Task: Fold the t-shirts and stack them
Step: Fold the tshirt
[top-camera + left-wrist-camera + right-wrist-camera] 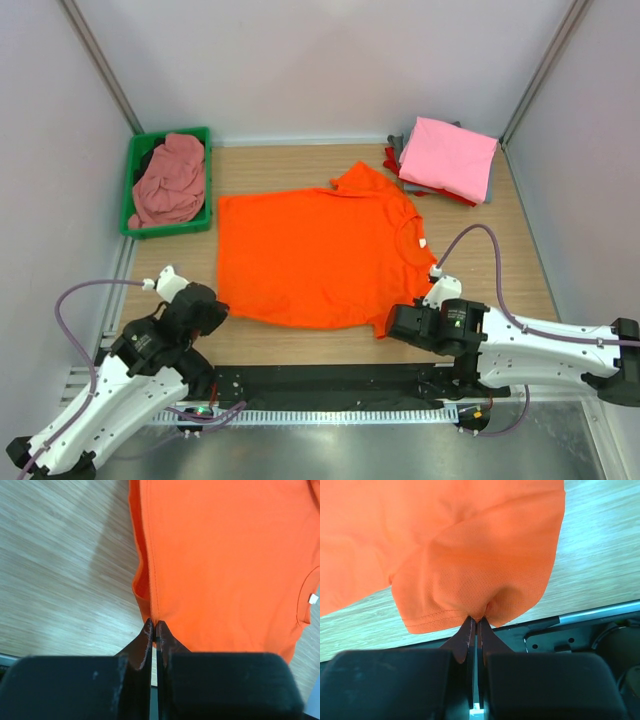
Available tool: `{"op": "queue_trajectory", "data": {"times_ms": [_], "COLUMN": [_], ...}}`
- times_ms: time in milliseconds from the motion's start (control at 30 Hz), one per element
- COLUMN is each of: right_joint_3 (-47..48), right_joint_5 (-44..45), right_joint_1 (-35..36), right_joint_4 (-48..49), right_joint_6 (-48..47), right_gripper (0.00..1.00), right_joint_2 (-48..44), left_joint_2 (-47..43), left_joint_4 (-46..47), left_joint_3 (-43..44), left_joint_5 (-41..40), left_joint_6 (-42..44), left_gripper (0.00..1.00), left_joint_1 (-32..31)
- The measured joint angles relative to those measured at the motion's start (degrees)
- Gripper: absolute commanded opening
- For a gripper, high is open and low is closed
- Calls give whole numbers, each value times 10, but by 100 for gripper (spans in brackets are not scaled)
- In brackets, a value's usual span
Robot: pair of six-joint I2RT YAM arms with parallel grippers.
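The orange t-shirt [315, 255] lies spread flat at mid-table, hem to the left and collar to the right, with its white neck label [422, 243] showing at the collar. One sleeve points to the far side; the other is at the near right.

The left pincer [154, 627] is pressed together on the hem at the shirt's near-left corner, with the stitched edge caught between its tips. The right pincer [474, 622] is clamped on the near sleeve. The cloth there is gathered into a pucker at the tips, and the sleeve's stitched edge hangs beside them. Both pincers are raised above the table's near edge.

At the far right corner is a folded stack with a pink t-shirt [450, 155] on top. A grey t-shirt [398, 146] and a red t-shirt [391, 160] show beneath it at the left edge. The stack lies just beyond the orange collar.

At the far left, a green bin [165, 231] holds a crumpled dusty-pink t-shirt [172, 180].

The table [500, 250] is light wood.
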Motion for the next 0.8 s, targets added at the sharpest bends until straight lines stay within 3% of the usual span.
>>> {"op": "queue_trajectory", "data": {"times_ms": [267, 433, 800], "right_joint_3": [108, 150, 222], "right_joint_5": [49, 50, -8], "right_joint_1": [-10, -96, -288], "right_joint_4": [-29, 11, 125], "right_joint_6": [-52, -163, -412], "right_gripper": [1, 1, 1], "right_joint_2": [38, 78, 186], "left_joint_2": [73, 126, 280], "left_joint_4": [-8, -6, 43], "left_joint_3": [56, 71, 77], "left_joint_5": [28, 47, 214], "left_joint_6": [43, 84, 215], "left_gripper": [0, 1, 0], "left_joint_1": [0, 9, 202]}}
